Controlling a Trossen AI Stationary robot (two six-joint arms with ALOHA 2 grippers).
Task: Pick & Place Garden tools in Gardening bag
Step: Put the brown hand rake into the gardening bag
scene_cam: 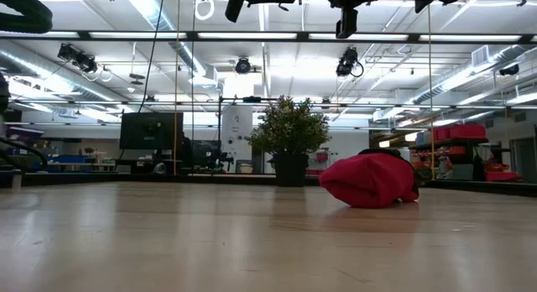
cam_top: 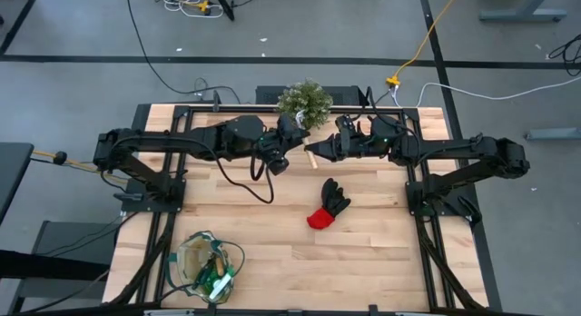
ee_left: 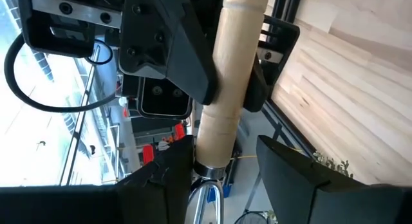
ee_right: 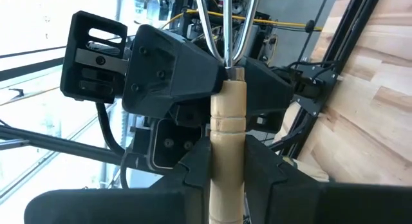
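A mini rake with a wooden handle (ee_right: 226, 114) and metal tines (ee_right: 222, 24) hangs high above the far middle of the table (cam_top: 381, 252). My right gripper (ee_right: 226, 150) is shut on its handle. My left gripper (ee_left: 225, 143) faces it from the left, open, one finger on each side of the handle's ferrule end (ee_left: 209, 166). The black-and-red glove (cam_top: 329, 207) lies flat mid-table. The tan gardening bag (cam_top: 209, 266) stands near the front left with green items inside. My right gripper pinches the wooden handle (ee_right: 226, 130) between its two fingers, coming level from the table's right. The handle runs on past the fingertips toward the left gripper, with the tines at that end. The rake is lifted clear of the table. My left gripper's finger (ee_left: 180, 166) stands close beside the handle; whether it touches, I cannot tell.
A bushy potted plant (cam_top: 304, 103) stands at the far edge just behind both grippers. The glove (scene_cam: 369, 179) lies in front of it. Bare wood stretches between the glove and the bag.
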